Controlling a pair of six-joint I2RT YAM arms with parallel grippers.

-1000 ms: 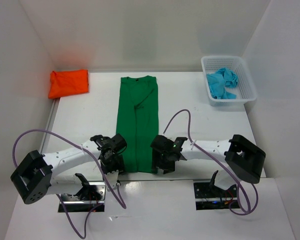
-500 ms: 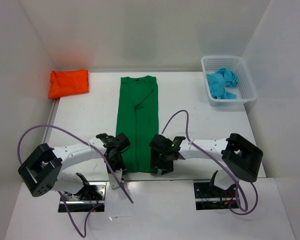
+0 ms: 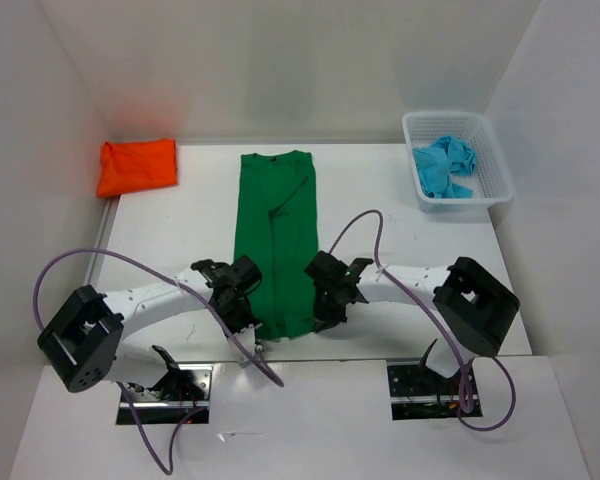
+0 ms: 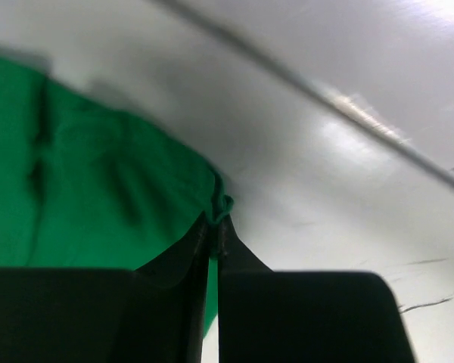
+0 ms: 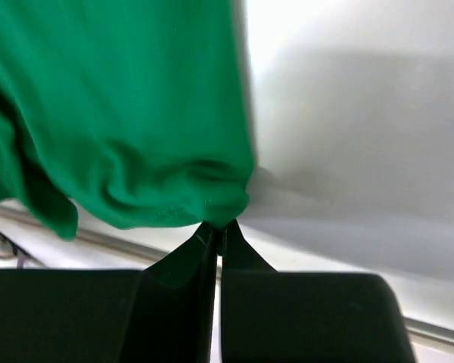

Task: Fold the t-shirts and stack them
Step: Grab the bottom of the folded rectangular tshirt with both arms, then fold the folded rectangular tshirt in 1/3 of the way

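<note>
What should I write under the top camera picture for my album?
The left hand and right hand pinch the near hem of the green t-shirt.

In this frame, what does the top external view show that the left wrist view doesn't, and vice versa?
Only top external: the orange t-shirt, folded at far left; the turquoise t-shirt in the white basket; the right end effector at the near hem of the green t-shirt. Only left wrist: the left end effector shut on a bunched hem corner. Both: the green t-shirt and table.
</note>
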